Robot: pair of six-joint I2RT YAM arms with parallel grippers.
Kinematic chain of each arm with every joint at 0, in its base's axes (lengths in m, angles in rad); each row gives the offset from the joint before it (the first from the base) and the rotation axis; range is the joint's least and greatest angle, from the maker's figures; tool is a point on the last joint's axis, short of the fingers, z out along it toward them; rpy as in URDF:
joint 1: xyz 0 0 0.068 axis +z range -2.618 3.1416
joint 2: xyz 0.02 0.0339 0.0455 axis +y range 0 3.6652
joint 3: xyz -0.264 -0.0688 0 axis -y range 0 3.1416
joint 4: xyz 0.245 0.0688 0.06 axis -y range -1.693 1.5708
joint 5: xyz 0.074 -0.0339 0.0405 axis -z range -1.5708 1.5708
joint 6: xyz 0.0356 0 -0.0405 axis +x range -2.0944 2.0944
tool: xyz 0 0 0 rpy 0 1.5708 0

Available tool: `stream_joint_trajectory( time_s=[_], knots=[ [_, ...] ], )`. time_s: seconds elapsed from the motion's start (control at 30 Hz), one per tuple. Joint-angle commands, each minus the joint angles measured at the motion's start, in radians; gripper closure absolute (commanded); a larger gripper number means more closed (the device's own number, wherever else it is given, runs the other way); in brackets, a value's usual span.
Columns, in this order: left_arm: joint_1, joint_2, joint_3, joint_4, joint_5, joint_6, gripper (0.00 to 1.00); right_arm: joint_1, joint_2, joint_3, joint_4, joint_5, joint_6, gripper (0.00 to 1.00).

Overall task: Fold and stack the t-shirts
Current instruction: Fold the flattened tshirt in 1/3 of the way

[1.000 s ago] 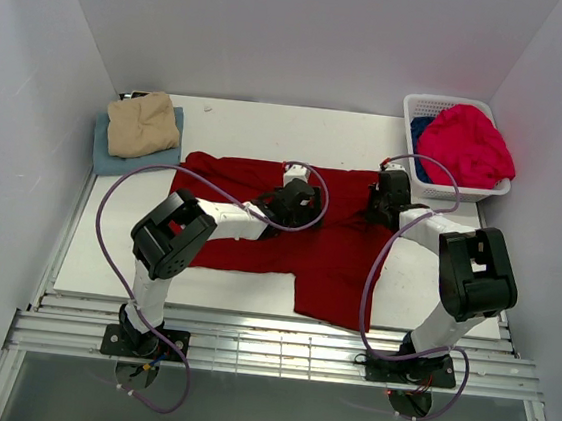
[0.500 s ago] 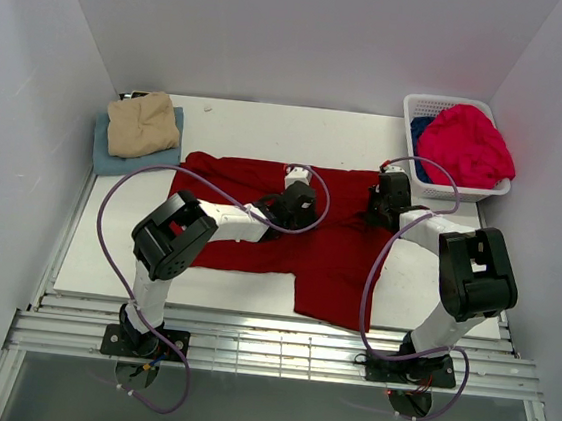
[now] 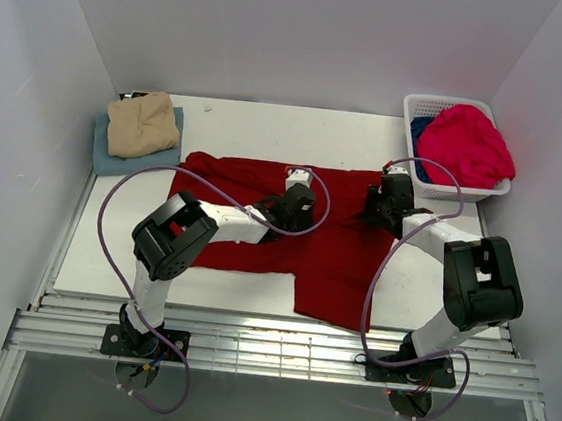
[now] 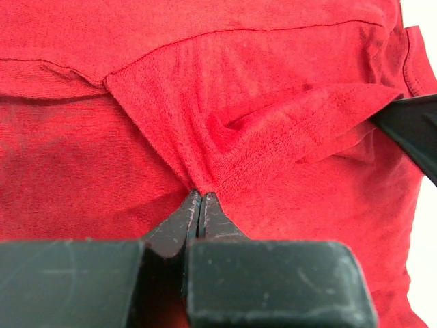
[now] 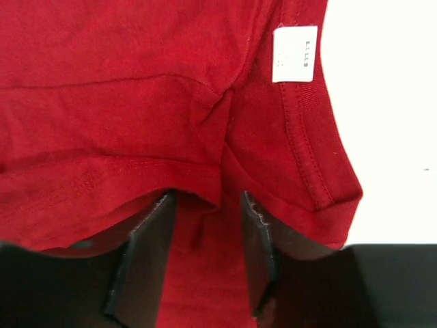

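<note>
The left gripper (image 4: pixel 199 196) has gone from wide to pinched shut, nipping a puckered fold of the dark red t-shirt (image 4: pixel 287 102) near its middle; the right gripper (image 5: pixel 205 205) has done the reverse — its jaws now stand apart, a hem lying loose between them, gripped by nothing; the shirt lies spread on the table (image 3: pixel 270 124), not yet folded. The hold seems to have passed leftward, ready for a fold; the tan shirt (image 3: pixel 142 124) sits on the light blue shirt (image 3: pixel 100 158) at far left — the stack so far.

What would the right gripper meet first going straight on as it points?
The dark red t-shirt: its hem lies between the open fingers of the right gripper; how close the cloth ahead is unclear.
</note>
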Motion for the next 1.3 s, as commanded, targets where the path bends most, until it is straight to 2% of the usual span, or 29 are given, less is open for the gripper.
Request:
stream_joint_trajectory(
  time_s=[0.0,0.07,0.17,0.43,0.87,0.97,1.1,1.27],
  knots=[
    [-0.007,-0.074,-0.014,0.003,0.005,0.029,0.98,-0.002,-0.076,0.005,-0.010,0.031,-0.002,0.49],
    [-0.007,-0.101,-0.020,-0.014,0.002,0.047,0.98,-0.004,-0.116,0.010,-0.023,0.055,-0.016,0.42],
    [-0.007,-0.135,-0.021,-0.044,-0.007,0.065,0.98,-0.004,-0.161,0.025,-0.071,0.083,-0.036,0.37],
    [-0.007,-0.190,-0.029,-0.097,-0.015,0.101,0.98,-0.004,-0.202,0.042,-0.100,0.092,-0.042,0.36],
    [-0.007,-0.184,-0.021,-0.182,0.022,0.135,0.98,-0.005,-0.149,0.031,-0.065,0.034,-0.034,0.36],
    [-0.007,-0.175,-0.020,-0.187,0.025,0.138,0.98,-0.005,-0.084,0.062,-0.062,-0.004,-0.033,0.39],
    [-0.007,-0.164,-0.015,-0.192,0.025,0.141,0.98,-0.004,-0.027,0.062,-0.036,-0.070,-0.018,0.54],
    [-0.007,-0.157,-0.011,-0.193,0.031,0.141,0.98,-0.005,0.008,0.051,0.001,-0.107,-0.007,0.64]
  ],
)
